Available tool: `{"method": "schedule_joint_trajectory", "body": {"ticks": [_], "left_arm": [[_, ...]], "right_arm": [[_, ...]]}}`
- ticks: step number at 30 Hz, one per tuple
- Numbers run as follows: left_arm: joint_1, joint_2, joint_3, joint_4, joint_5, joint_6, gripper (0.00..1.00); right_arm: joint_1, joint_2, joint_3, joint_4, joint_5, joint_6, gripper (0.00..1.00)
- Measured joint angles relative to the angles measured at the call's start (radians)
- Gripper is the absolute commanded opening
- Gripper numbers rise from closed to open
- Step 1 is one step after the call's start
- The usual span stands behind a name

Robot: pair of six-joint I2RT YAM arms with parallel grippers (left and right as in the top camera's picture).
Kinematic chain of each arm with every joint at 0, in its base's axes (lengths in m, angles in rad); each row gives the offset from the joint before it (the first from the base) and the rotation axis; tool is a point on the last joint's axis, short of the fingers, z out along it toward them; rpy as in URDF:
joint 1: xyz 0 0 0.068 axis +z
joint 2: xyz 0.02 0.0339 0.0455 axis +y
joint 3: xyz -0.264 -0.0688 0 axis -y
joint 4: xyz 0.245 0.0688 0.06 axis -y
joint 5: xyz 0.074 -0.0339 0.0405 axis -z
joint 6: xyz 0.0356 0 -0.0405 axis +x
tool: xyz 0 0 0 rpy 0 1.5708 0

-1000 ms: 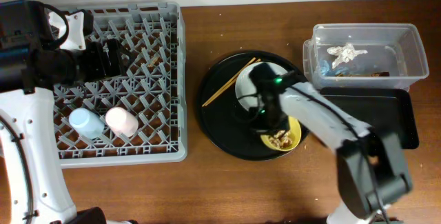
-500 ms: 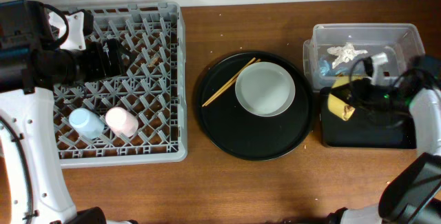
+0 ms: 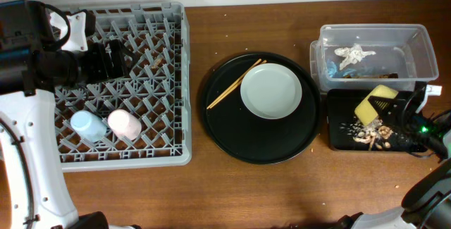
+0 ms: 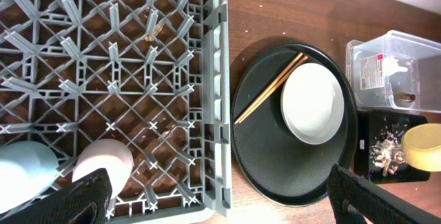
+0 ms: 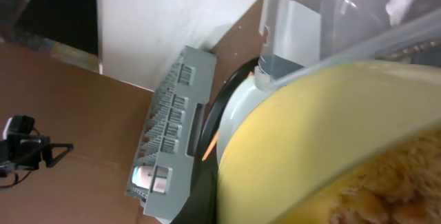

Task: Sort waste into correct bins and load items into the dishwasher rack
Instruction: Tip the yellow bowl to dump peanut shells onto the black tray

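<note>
My right gripper is shut on the yellow bowl and holds it tipped on edge over the shallow black tray. Brownish food scraps lie in that tray. In the right wrist view the yellow bowl fills the lower right of the frame, some scraps are still in it, and the fingers are hidden. The clear tub holds white tissue. The grey-white plate and chopsticks sit on the round black tray. The blue cup and pink cup stand in the grey rack. My left gripper is open above the rack.
The round black tray lies between the rack and the bins. Crumbs are scattered on the wooden table near the tray. The clear tub stands directly behind the shallow black tray, at the table's right edge.
My right gripper carried the yellow bowl from the round tray to the shallow black tray and tipped it. Food scraps now lie in the tray. The left arm has not moved.
</note>
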Motion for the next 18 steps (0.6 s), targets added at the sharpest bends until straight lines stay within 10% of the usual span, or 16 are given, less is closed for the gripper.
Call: {"method": "schedule_joint_trajectory", "body": {"ticks": [18], "left_arm": [[0.000,0.000,0.000,0.000,0.000,0.000,0.99]], "right_arm": [[-0.004,0.019,-0.003,-0.103,-0.078,0.012,0.04]]}}
